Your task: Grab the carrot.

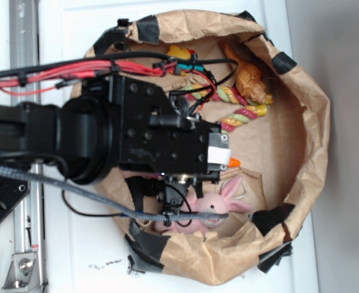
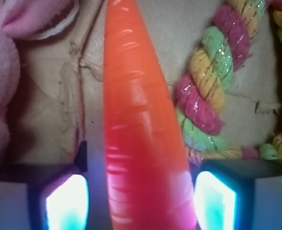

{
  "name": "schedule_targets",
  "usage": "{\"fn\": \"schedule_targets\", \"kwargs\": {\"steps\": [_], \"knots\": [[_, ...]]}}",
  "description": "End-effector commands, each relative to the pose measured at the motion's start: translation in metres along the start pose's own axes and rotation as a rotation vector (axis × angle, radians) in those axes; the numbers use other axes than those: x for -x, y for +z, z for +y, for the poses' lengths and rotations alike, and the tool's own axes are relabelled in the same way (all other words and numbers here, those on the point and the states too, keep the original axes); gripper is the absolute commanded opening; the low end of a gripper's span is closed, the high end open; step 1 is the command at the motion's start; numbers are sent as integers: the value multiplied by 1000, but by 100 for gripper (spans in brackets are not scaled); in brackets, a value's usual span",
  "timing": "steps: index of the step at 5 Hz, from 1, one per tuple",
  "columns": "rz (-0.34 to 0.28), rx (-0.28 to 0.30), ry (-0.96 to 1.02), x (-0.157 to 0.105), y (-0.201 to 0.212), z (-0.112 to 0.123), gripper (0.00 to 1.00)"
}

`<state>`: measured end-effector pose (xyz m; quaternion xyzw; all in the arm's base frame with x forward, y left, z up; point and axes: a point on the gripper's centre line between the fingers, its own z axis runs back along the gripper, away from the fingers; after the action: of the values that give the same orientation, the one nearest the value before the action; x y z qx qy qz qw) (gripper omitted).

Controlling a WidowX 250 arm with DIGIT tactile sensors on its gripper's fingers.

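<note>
Surface: a white table (image 1: 301, 256) carrying a round nest of crumpled brown paper (image 1: 308, 122), its rim patched with black tape.
Room: a grey strip runs along the right edge of the exterior view; a metal rail (image 1: 24, 36) lies at the left.
Carrot (image 2: 141, 139): on the paper floor, between the pink bunny (image 2: 2, 72) and the striped rope (image 2: 213, 91); only its orange tip peeks past the arm in the exterior view.
End effector (image 2: 141, 201): fingers apart, one lit pad on each side of the carrot; whether they touch it cannot be told.
Ridged cone toy (image 1: 251, 76): near the far wall of the paper.
</note>
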<state>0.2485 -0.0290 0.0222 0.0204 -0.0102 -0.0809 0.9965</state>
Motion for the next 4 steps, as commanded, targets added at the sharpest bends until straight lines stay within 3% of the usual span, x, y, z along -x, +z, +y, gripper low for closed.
{"fn": "schedule_targets", "kwargs": {"steps": [1, 2, 3, 4], "knots": [[-153, 9, 34, -14, 57, -3, 0], [-181, 28, 66, -21, 93, 3, 0], [-172, 94, 96, -27, 136, 12, 0], [-190, 65, 194, -22, 147, 13, 0]]}}
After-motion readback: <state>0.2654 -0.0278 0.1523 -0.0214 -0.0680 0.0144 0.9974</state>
